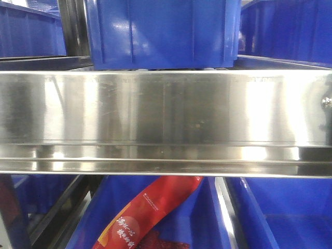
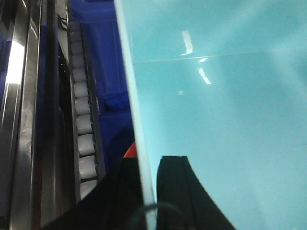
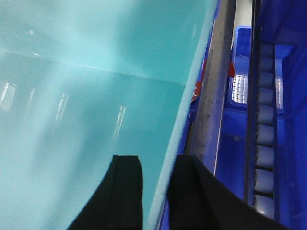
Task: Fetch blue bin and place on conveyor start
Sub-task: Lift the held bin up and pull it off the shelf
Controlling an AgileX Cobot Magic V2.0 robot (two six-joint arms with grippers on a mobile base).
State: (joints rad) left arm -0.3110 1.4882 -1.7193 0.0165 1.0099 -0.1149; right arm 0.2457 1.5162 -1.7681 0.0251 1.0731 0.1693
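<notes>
- The blue bin is held between both arms, just beside the shelf's roller track; whether it is lifted or resting cannot be told
- The front view shows only the steel shelf rail, dark blue bins and a red packet; no conveyor is in sight
- The left fingers look clamped on the bin's left wall, one inside and one outside, with the rim between them
- The right fingers pinch the right wall the same way
- The bin is likely light: smooth thin plastic, and no contents show
- The glossy walls may slip or flex under a squeeze
- The best hold is probably just under the thick rim, on opposite walls, kept level
</notes>
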